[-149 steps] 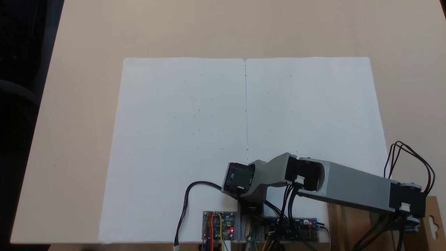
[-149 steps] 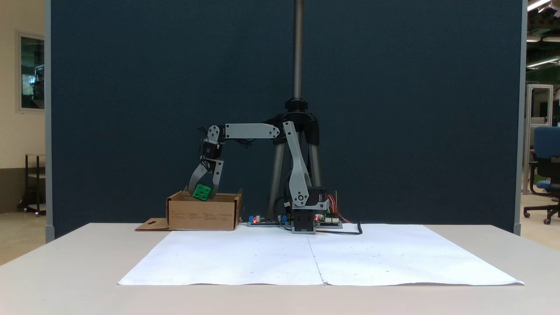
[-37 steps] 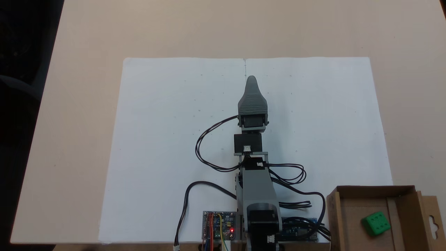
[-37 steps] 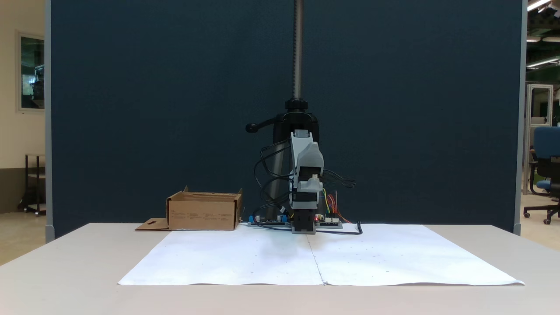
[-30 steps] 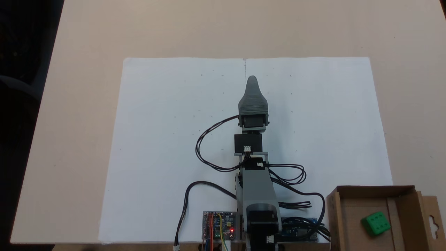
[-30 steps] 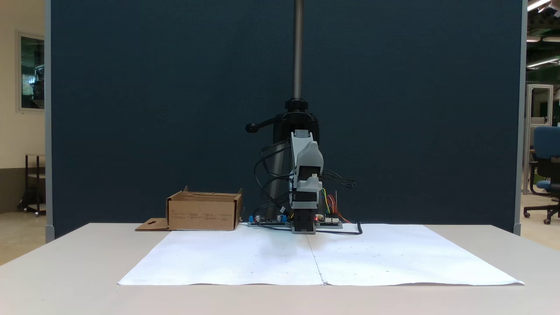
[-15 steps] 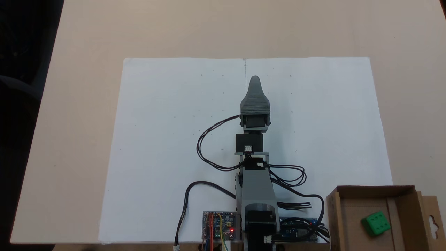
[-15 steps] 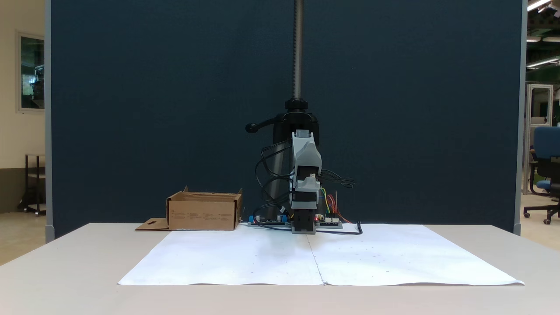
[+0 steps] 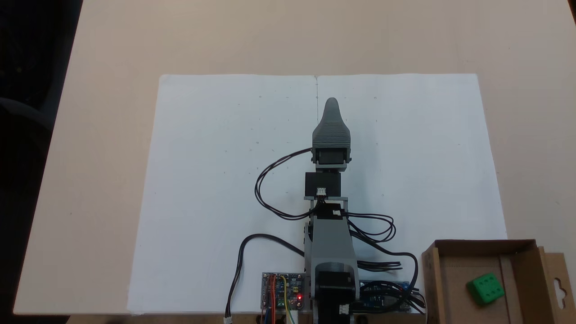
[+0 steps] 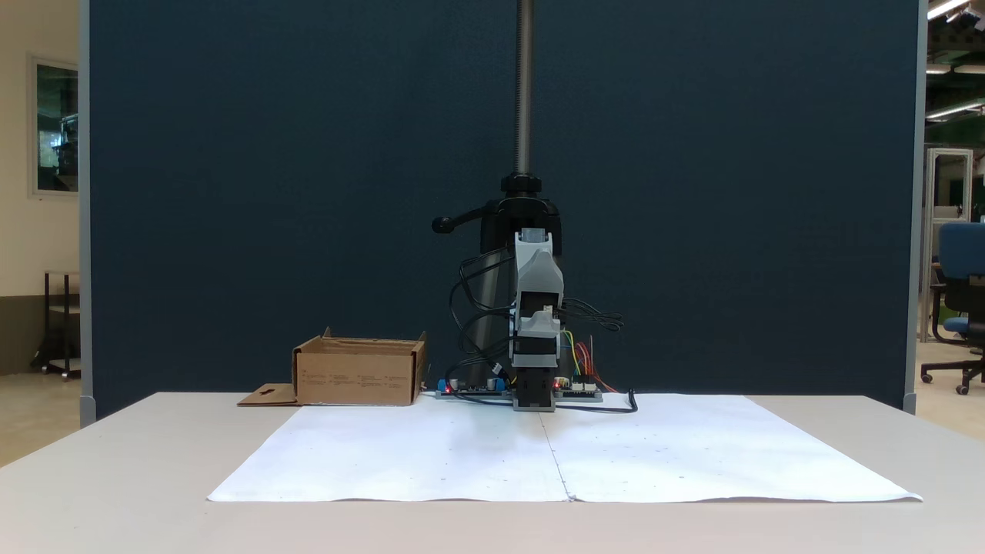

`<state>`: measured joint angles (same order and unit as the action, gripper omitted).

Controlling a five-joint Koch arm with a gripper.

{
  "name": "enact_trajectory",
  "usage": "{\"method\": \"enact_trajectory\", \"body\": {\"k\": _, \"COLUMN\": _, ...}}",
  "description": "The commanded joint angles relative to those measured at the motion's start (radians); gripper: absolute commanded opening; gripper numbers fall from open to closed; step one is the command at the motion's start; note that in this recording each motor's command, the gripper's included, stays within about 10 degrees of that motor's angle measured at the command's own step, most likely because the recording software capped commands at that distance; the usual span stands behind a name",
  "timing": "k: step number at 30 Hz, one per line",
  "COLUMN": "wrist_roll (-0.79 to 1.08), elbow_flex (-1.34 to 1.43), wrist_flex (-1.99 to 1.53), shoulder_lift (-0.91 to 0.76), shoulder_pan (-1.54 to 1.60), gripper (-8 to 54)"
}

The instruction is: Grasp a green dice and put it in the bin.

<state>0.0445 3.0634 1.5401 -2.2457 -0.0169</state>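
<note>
A fixed view, from above: green dice (image 9: 485,288) lies inside the bin (image 9: 433,288), on its floor. Pincer (image 9: 331,104) well apart, over the white paper (image 9: 216,180) on the desk (image 9: 112,54); one tip shows, so spread or pressed together cannot be told. Judged step: deposit complete. Next move: none beyond resting.

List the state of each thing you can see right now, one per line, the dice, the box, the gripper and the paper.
Small bright green dice: lying inside the box, free of the gripper.
Brown cardboard box: open-topped, upright, flap spread flat on the table.
Grey gripper: over the paper, holding nothing; open or shut cannot be told.
White paper sheet: lying flat on the table.
</note>
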Motion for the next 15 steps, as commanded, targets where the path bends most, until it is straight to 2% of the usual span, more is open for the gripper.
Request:
{"method": "enact_trajectory", "body": {"k": 1, "wrist_roll": 0.041, "elbow_flex": 0.066, "wrist_flex": 0.028, "shoulder_lift": -0.100, "shoulder_pan": -0.014, "gripper": 44.3}}
{"method": "enact_trajectory", "body": {"k": 15, "wrist_roll": 0.038, "elbow_flex": 0.066, "wrist_flex": 0.028, "shoulder_lift": -0.100, "shoulder_pan": 0.025, "gripper": 44.6}}
